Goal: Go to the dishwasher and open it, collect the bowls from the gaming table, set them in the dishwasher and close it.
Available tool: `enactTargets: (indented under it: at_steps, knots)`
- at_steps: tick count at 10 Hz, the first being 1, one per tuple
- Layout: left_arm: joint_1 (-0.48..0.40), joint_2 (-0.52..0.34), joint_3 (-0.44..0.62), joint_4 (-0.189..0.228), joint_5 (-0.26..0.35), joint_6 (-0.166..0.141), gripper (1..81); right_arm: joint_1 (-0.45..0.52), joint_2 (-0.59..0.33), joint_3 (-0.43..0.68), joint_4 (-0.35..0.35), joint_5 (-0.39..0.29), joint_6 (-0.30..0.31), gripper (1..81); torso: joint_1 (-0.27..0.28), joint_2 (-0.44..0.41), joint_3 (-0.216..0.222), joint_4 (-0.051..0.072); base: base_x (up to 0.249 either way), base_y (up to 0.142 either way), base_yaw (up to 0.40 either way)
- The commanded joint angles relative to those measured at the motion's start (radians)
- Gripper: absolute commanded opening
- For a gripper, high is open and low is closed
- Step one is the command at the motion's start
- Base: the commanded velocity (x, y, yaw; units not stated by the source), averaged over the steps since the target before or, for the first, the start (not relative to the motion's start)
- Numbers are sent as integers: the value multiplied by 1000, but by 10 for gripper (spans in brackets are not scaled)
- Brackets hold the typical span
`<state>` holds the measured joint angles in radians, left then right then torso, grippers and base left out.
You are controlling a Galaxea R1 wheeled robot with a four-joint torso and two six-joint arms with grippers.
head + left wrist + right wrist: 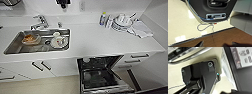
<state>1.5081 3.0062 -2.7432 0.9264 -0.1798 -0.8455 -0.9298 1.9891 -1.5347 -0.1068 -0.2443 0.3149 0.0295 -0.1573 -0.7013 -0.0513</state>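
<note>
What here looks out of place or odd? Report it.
The dishwasher door hangs open into the floor space. Unwashed dishes sit in the sink. Crumpled cloths lie beside stacked plates.

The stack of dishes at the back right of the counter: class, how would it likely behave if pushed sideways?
The stack of dishes looks ceramic, so probably heavy and breakable. A cup sits on top, so it may topple. The glossy white counter would likely let the stack slide.

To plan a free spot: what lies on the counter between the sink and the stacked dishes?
Bare white counter between sink and stacked dishes, in the head view.
</note>
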Motion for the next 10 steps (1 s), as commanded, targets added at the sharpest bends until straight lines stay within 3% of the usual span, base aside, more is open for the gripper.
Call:
enactTargets:
  at_steps: [1, 2, 3, 4, 7, 10]
  knots:
    - [19, -12, -9, -7, 56, -6, 811, -208, 31, -82, -16, 23, -5, 811, 63, -97, 0, 0, 0, 0, 0]
    - [18, -15, -10, -9, 56, -3, 811, -277, 62, -119, -16, 92, -14, 811, 82, -128, 0, 0, 0, 0, 0]
    - [18, -21, -10, -6, 48, -1, 811, -327, 90, -157, -16, 134, -29, 811, 167, -261, 0, 0, 0, 0, 0]
    - [18, -25, -10, 2, 45, 2, 811, -367, 118, -179, -17, 149, -53, 811, 128, -203, 0, 0, 0, 0, 0]
    - [18, -25, -10, -9, 43, 3, 811, -444, 251, -302, -16, 166, -94, 811, 196, -312, 0, 0, 0, 0, 0]
    - [18, -16, -10, 12, 43, 8, 811, -475, 332, -358, -25, 171, -120, 811, 263, -420, 1, 0, 0, 0, 0]
